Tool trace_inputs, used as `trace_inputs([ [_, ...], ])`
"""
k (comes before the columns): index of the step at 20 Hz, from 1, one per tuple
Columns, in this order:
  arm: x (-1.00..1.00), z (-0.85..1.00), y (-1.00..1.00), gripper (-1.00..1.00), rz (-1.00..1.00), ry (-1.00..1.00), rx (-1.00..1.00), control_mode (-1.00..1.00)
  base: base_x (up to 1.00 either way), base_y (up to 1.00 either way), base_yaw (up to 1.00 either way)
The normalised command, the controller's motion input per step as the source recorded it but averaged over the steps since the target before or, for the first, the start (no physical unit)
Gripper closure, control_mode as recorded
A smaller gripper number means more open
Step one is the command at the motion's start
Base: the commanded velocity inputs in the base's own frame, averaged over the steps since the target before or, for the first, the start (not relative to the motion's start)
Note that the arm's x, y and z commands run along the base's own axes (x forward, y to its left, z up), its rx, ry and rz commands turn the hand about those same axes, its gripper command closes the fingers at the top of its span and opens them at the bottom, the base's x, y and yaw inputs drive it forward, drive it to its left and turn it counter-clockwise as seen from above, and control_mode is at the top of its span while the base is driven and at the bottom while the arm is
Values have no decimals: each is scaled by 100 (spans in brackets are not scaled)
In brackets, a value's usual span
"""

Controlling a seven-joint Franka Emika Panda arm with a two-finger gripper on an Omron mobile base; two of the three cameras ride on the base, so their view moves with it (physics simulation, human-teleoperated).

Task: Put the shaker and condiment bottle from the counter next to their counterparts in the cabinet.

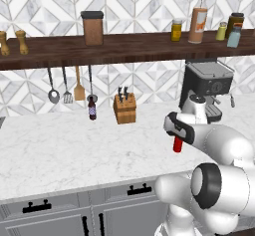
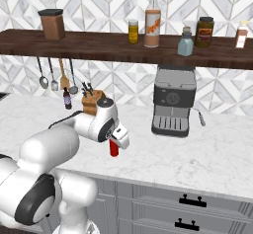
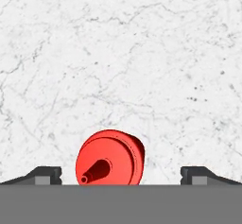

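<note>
The condiment bottle is a small red squeeze bottle that stands upright on the white marble counter. My gripper hangs straight above it, pointing down. In the hand view I look down on the bottle's red nozzle. It sits between my open gripper's two fingertips, closer to the left one, and neither touches it. The pale blue-grey shaker stands on the cabinet, a dark wooden shelf plank, beside a dark jar.
A black coffee machine stands behind and to the right of the bottle. A knife block, a dark purple bottle and hanging utensils line the wall. The shelf also carries a tall orange-label bottle, a brown canister and two mills.
</note>
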Motion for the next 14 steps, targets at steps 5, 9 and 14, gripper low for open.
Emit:
trace_inputs([
  [5,2,-1,1,100,0,0,0,-100,0,0,0],
  [9,0,0,0,100,0,0,2,-100,0,0,0],
  [14,0,-1,0,100,0,0,0,-100,0,0,0],
])
